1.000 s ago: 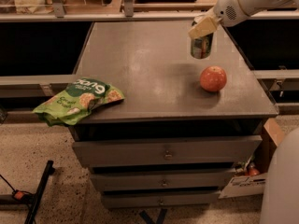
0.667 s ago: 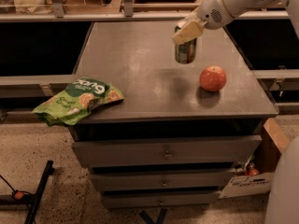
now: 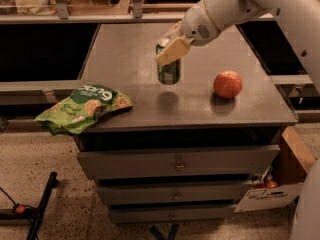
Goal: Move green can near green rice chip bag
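Note:
The green can [image 3: 169,72] hangs in the air above the middle of the grey cabinet top [image 3: 135,49], its shadow on the surface below it. My gripper [image 3: 170,48] is starting to open around the can's upper part, with a beige finger pad [image 3: 172,50] across its front. The green rice chip bag [image 3: 82,108] lies flat at the front left corner of the top, hanging partly over the edge. The can is to the right of the bag, apart from it.
A round orange-red fruit [image 3: 228,84] sits on the right part of the top. Drawers [image 3: 177,163] are below the top. A cardboard box [image 3: 280,176] stands on the floor at the right. A black stand leg [image 3: 40,209] lies at the lower left.
My gripper has carried the can leftward across the top, from above the fruit's side toward the middle, closer to the bag. The bag and fruit have not moved.

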Controlling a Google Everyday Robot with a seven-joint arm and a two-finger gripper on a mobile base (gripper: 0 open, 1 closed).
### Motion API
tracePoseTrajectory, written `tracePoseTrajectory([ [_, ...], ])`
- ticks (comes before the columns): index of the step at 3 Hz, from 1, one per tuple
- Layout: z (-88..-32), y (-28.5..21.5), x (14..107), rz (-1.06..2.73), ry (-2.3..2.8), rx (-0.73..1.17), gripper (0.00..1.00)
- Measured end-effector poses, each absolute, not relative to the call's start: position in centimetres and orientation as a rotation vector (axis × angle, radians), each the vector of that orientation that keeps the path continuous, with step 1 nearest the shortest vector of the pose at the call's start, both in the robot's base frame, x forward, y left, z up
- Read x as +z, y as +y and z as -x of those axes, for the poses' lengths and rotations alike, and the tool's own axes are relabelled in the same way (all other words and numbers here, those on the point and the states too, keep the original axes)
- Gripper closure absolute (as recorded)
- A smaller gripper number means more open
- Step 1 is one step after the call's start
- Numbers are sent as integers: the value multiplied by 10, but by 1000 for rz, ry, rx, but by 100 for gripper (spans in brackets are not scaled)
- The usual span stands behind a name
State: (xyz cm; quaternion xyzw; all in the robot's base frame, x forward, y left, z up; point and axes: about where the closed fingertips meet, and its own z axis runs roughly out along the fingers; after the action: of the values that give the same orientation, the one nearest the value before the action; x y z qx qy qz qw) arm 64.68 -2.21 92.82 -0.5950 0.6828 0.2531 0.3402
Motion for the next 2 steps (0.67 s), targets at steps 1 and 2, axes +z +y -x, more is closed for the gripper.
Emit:
tracePoseTrajectory([
  [1,-624,6,921,1602,1682,775,60],
  [2,-602,29,915,1647,1615,859,37],
])
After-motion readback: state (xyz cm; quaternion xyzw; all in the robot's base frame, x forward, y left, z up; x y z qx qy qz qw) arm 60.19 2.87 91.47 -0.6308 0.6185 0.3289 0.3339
